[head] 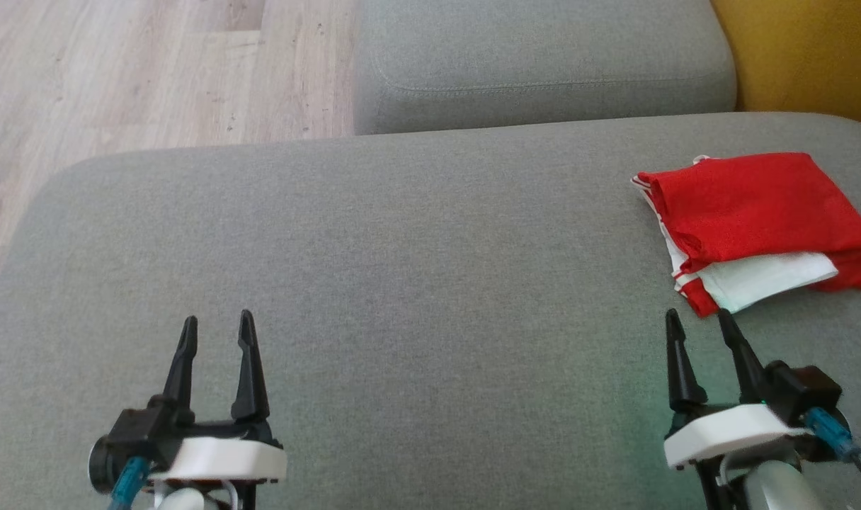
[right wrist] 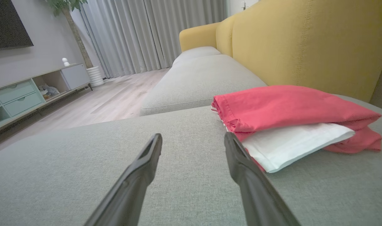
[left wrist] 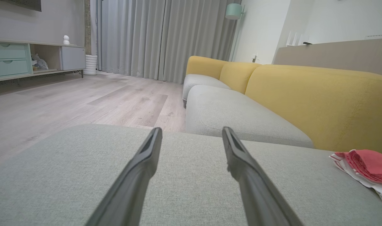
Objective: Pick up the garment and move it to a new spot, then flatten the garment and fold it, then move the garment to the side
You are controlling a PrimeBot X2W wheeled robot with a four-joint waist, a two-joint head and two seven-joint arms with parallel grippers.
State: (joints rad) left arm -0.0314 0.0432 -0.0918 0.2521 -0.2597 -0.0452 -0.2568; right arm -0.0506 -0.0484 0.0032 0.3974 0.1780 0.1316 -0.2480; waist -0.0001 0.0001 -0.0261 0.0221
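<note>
The folded red-and-white garment [head: 756,227] was located on the grey sofa cushion [head: 402,283] at 2 o'clock in the head view, just beyond the right gripper [head: 698,314]. The jaws of both it and the left gripper [head: 217,316] were held apart, empty.

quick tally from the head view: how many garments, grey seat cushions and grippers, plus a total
garment: 1, folded, red and white
grey seat cushions: 2, near cushion and far cushion
grippers: 2, left gripper and right gripper, both open
total: 5
</note>
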